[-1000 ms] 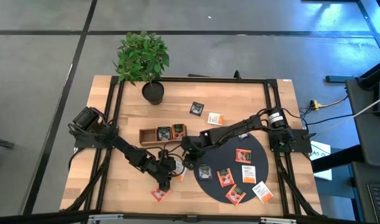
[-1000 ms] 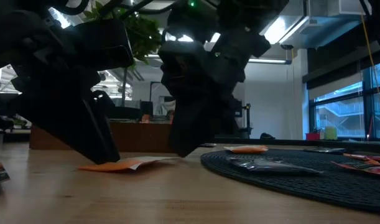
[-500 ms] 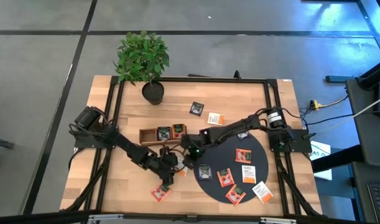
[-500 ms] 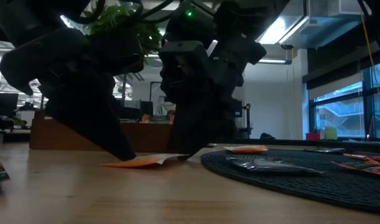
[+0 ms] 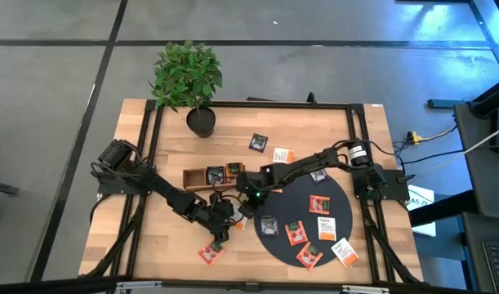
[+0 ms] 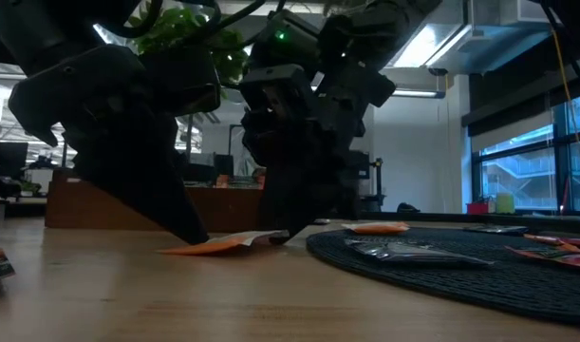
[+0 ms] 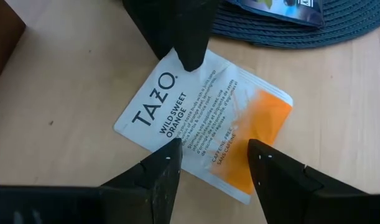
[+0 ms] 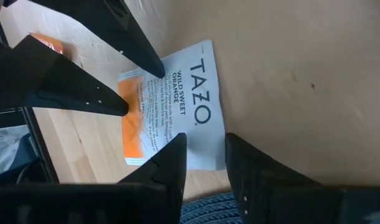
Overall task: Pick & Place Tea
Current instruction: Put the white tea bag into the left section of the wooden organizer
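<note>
One tea sachet (image 7: 202, 121), white with an orange end, lies on the wood between my two grippers, just off the black mat (image 5: 331, 196). Its orange end rests on the table and its white end (image 6: 263, 237) is raised a little. My left gripper (image 7: 214, 149) stands open over it, slanting down. My right gripper (image 8: 205, 144) comes from the mat's side with a narrow gap, its fingers on either side of the sachet's white corner (image 8: 219, 163). Several more sachets lie on the mat, and others sit in the wooden tray (image 5: 192, 175). My left gripper rests both open fingertips on the sachet's top face, one on the white printed part (image 7: 177, 144) and one on the orange end (image 7: 255, 144). The fingers slant down from the table's left. The sachet lies under them. My right gripper has one fingertip (image 7: 190, 62) at the sachet's white corner, coming down at a slant from the mat's side; I cannot tell whether it touches it.
A potted plant (image 5: 190, 80) stands at the far left. Two sachets (image 5: 258, 142) (image 5: 282, 154) lie on bare wood beyond the tray. A red sachet (image 5: 210, 254) lies near the front edge. The black frame rails run along both table sides.
The sachet has slid a short way toward the mat with my left gripper's fingertips on it. My right gripper has come down a little toward the sachet's white end and turned at the wrist.
</note>
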Available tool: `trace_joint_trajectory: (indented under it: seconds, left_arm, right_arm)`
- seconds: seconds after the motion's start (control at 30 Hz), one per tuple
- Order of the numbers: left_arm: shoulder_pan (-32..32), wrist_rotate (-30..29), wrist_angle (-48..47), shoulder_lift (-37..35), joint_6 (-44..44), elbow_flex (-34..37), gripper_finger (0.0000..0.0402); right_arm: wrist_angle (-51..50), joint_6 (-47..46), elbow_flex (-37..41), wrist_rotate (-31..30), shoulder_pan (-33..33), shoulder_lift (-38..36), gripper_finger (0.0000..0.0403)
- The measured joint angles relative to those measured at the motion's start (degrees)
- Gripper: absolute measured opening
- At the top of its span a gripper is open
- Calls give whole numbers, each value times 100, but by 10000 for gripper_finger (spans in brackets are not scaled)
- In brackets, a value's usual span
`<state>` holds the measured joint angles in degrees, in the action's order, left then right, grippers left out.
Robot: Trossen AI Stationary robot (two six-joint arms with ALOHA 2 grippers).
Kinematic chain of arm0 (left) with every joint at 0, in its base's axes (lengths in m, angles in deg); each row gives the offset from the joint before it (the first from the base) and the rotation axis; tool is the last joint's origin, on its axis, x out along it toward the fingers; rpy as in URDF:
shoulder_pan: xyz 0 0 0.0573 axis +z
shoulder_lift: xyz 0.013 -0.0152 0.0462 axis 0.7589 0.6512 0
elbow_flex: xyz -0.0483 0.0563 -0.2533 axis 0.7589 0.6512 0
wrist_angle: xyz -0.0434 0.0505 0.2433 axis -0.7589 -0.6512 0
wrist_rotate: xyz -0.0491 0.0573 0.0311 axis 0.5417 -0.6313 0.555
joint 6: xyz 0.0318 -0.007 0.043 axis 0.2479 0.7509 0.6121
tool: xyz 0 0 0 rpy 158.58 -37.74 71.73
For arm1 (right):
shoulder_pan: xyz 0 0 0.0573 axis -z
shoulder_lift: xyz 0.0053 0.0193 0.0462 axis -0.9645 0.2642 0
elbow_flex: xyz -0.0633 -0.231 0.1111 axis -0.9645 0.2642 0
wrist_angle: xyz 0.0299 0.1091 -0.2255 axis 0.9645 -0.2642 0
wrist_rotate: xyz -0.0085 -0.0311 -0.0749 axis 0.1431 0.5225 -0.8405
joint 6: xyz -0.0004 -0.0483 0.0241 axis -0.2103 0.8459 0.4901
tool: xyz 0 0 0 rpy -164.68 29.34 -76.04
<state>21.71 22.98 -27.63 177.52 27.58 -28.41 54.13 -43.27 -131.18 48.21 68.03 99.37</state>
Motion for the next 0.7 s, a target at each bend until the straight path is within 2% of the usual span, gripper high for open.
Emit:
trace_joint_trajectory:
  seconds: [0.37,0.57,0.7]
  left_arm:
    - [4,-61,-7,-2,-4,0,182]
    - [-7,34,-58,-99,5,4,182]
    - [-66,162,-204,-513,152,22,182]
  right_arm:
    - [11,332,11,75,69,10,10]
    - [4,647,14,75,73,-112,8]
    - [-95,891,37,46,152,-361,4]
